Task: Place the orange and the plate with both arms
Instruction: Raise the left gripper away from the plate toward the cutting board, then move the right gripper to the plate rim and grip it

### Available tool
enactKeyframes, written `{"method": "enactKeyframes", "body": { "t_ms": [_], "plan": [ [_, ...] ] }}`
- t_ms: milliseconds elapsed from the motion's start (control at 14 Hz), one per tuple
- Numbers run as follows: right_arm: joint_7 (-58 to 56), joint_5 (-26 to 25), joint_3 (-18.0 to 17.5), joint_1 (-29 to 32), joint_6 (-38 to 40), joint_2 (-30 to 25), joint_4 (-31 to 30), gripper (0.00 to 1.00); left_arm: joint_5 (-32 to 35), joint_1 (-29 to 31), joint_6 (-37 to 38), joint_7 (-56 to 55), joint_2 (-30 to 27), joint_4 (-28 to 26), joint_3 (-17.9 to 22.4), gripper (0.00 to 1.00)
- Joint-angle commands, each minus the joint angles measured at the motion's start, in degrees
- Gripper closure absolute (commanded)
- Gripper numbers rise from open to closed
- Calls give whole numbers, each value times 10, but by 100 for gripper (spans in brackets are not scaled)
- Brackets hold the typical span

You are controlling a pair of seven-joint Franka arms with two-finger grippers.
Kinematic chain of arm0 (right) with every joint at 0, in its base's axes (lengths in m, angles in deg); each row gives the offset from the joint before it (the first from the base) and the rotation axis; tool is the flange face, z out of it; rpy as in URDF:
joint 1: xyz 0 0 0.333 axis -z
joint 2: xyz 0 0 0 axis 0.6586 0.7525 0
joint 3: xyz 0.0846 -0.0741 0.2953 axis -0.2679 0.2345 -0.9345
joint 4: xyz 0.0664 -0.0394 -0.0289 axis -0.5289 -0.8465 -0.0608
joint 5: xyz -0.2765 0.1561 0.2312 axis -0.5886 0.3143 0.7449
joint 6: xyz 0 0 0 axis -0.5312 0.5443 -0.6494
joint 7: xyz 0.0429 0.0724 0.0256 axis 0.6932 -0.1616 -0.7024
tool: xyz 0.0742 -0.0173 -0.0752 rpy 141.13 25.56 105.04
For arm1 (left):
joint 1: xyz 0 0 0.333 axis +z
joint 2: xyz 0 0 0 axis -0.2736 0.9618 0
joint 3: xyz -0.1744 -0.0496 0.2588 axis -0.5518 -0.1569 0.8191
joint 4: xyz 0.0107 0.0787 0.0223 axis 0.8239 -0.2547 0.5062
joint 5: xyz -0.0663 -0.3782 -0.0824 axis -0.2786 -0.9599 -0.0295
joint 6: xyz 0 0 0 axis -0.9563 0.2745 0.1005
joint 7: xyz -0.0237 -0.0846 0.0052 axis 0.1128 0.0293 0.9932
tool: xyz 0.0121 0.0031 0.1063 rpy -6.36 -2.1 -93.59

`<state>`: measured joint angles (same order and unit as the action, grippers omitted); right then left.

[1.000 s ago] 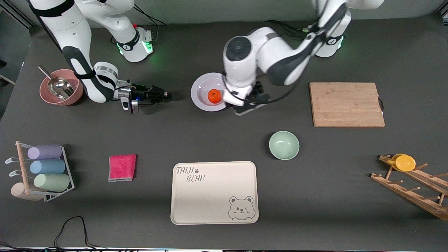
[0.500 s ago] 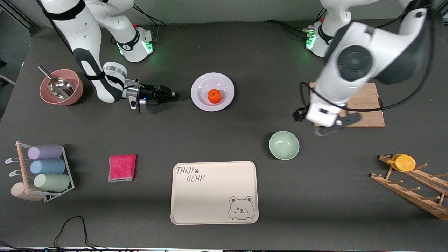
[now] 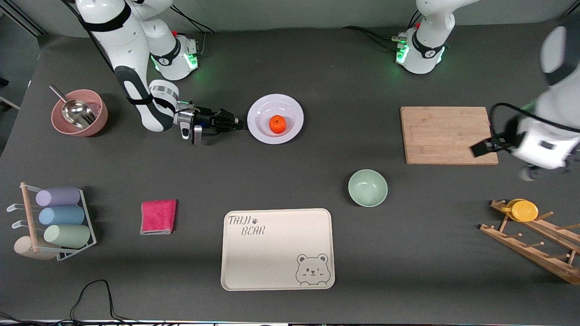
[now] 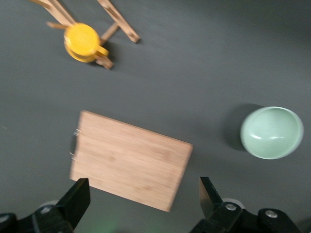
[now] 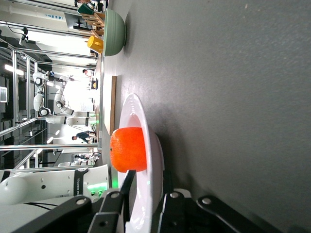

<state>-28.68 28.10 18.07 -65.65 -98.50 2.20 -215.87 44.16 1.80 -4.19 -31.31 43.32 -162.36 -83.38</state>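
The orange [image 3: 277,124] lies in the middle of the pale plate [image 3: 294,108], which rests on the table. My right gripper [image 3: 239,125] lies low at the plate's rim on the right arm's side. In the right wrist view the plate [image 5: 139,110] stands edge-on with the orange [image 5: 129,149] on it. The right gripper [image 5: 148,182] is open with one finger over the rim and one under it. My left gripper [image 3: 503,160] is open and empty, up over the corner of the cutting board [image 3: 448,135]. It shows wide open in the left wrist view [image 4: 141,199].
A mint-green bowl [image 3: 367,187] and the cream bear tray [image 3: 277,248] lie nearer the front camera. A pink cloth [image 3: 158,217], a cup rack [image 3: 59,222] and a pink bowl with a scoop [image 3: 79,113] are at the right arm's end. A wooden rack holds a yellow cup [image 3: 524,210].
The left arm has swung away from the plate, up and over to the cutting board's end. The right gripper has slid along the table up to the plate's rim.
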Motion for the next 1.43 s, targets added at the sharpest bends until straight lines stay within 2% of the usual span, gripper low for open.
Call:
{"method": "enactKeyframes", "body": {
  "t_ms": [0, 214, 357, 1000, 1357],
  "plan": [
    [-33, 28, -3, -4, -1, 23, 10, 72, -35, -151, 15, 112, -32, 1, 208, 0],
    [-33, 74, -38, -4, -2, 23, 10, 72, -50, -238, 26, 178, -52, -9, 324, 0],
    [-39, 98, -58, -4, -2, 23, 11, 72, -58, -270, 25, 180, -62, -22, 355, 0],
    [-49, 103, -74, -4, -1, 33, 14, 72, -62, -272, 11, 178, -70, -37, 330, 0],
    [-68, 106, -78, -4, 0, 40, 13, 72, -63, -264, -4, 204, -68, -35, 329, 0]
  ]
}}
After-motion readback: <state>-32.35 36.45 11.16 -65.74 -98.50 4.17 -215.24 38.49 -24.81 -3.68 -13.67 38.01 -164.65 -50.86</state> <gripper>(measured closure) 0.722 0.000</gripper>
